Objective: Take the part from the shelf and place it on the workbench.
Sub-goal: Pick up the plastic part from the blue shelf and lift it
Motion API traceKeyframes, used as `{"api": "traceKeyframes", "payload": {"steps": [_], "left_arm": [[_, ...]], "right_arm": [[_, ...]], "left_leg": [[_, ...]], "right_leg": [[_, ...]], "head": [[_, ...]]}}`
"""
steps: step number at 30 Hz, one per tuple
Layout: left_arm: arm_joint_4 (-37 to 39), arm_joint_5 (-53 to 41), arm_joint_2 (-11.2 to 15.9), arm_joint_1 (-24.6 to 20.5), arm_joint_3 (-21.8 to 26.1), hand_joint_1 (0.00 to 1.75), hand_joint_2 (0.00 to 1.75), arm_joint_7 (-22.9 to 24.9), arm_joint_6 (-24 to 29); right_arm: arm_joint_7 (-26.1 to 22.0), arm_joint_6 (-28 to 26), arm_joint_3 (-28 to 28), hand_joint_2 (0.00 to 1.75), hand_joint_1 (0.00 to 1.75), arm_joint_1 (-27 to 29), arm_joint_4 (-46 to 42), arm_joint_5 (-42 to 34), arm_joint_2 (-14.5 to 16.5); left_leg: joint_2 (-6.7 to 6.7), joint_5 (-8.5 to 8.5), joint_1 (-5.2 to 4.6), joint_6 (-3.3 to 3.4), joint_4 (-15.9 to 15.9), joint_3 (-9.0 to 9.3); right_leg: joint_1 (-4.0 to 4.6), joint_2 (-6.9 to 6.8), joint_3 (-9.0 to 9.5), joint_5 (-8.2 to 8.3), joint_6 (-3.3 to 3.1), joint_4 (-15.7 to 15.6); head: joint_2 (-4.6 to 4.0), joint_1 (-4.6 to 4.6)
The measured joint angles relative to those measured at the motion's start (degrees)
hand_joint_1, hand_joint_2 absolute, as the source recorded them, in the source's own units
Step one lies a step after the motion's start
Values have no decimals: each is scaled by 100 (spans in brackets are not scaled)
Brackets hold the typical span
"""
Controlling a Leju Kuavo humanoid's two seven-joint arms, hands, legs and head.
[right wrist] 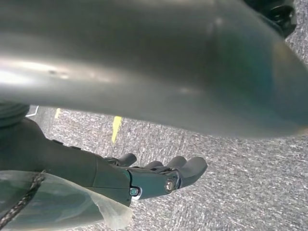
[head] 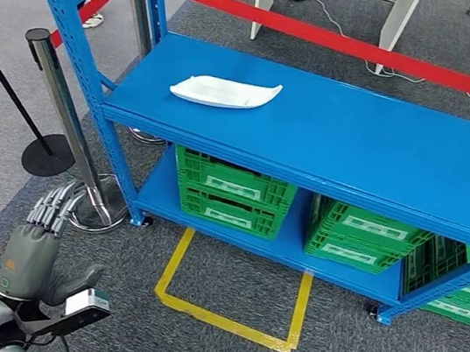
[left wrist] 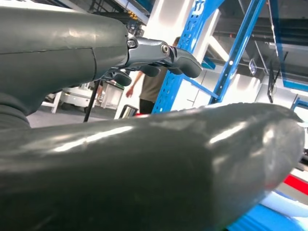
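Note:
The part [head: 224, 92] is a flat white piece, pointed at one end, lying on the top board of the blue shelf [head: 369, 152] towards its left side. My left hand [head: 36, 239] is raised at the lower left, well short of the shelf and lower than the part, fingers stretched out and holding nothing. In the left wrist view its fingers [left wrist: 163, 52] reach towards a blue shelf post. My right hand [right wrist: 148, 175] hangs over grey carpet, fingers loosely extended with nothing in them.
Green crates [head: 233, 192] [head: 360, 237] [head: 463, 285] fill the lower shelf. A yellow tape square [head: 227, 321] marks the carpet before the shelf. A chrome stanchion [head: 62, 106] stands by the left shelf post, with red barrier tape [head: 346, 42] behind. A person [left wrist: 150, 86] walks in the distance.

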Motion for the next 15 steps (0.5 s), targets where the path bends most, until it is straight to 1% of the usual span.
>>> {"api": "traceKeyframes", "payload": {"steps": [1, 2, 3, 4, 5, 7, 8, 9, 10, 12, 13, 14, 15], "left_arm": [[-1, -4, -1, -3, 0, 0, 0, -1, -34], [-2, -7, -1, -7, 0, 0, 0, -3, -68], [-2, -7, -2, -16, 0, 0, 0, -4, -94], [-3, -5, 2, -28, 1, 0, 0, -7, -108], [-3, 2, 4, -39, -1, 0, 0, -9, -116], [-4, 26, 13, -55, -4, 0, 0, -22, -122], [-4, 38, 16, -60, -7, 0, 0, -30, -123], [-4, 46, 24, -69, -7, 0, 0, -39, -127], [-4, 47, 31, -81, -7, 0, 0, -45, -141], [-2, 44, 38, -101, -13, 0, 0, -56, -198], [5, 43, 38, -114, -21, 0, 0, -68, -242], [21, 48, 39, -148, -36, 0, 0, -84, -287], [59, 66, 38, -230, -65, 0, 0, -106, -330]], "right_arm": [[48, -16, 0, 0, 0, 20, -53, 13, -5], [101, -34, -1, 0, 0, 36, -115, 25, -10], [150, -50, -1, 0, 0, 48, -178, 35, -15], [190, -60, -1, 0, 0, 64, -234, 43, -17], [230, -67, -1, 0, 0, 88, -294, 49, -17], [315, -81, -1, 0, 0, 171, -432, 67, -20], [353, -91, -2, 0, 0, 209, -496, 75, -26], [379, -95, -3, 0, 0, 234, -546, 84, -33], [391, -92, -5, 0, 0, 244, -582, 90, -39], [362, -64, -11, 0, 0, 247, -610, 84, -45], [317, -46, -23, 0, 0, 243, -596, 58, -45], [258, -25, -44, 0, 0, 238, -571, 14, -45], [195, 0, -76, 0, 0, 229, -540, -41, -45]], "left_leg": [[-5, -14, 1, -11, 10, 11], [-8, -28, 1, -27, 21, 17], [-11, -47, -11, -49, 49, 11], [-11, -57, -21, -74, 74, -2], [-10, -57, -32, -95, 89, -16], [-11, -59, -37, -131, 113, -28], [-9, -97, -34, -156, 161, -40], [-7, -187, -27, -188, 287, -85], [-4, -340, -14, -225, 539, -188], [0, -691, 12, -284, 1260, -506], [1, -792, 19, -296, 1560, -646], [1, -787, 20, -293, 1687, -712], [1, -661, 18, -272, 1587, -677]], "right_leg": [[0, -1, 176, 230, -9, -400], [0, -1, 352, 389, -25, -780], [2, 1, 502, 480, -41, -1077], [4, 6, 582, 502, -65, -1235], [9, 13, 603, 477, -89, -1263], [2, 21, 611, 499, -146, -1278], [-9, 20, 618, 507, -168, -1284], [-23, 18, 626, 513, -192, -1293], [-34, 16, 634, 517, -208, -1299], [-32, 16, 635, 515, -225, -1299], [-28, 16, 635, 514, -227, -1299], [-23, 15, 636, 513, -229, -1298], [-13, 14, 640, 512, -229, -1298]], "head": [[0, 1], [0, 2], [0, 3], [0, -3], [0, -10], [0, -20], [0, -28], [0, -42], [0, -59], [0, -82], [0, -82], [0, -84], [0, -84]]}}
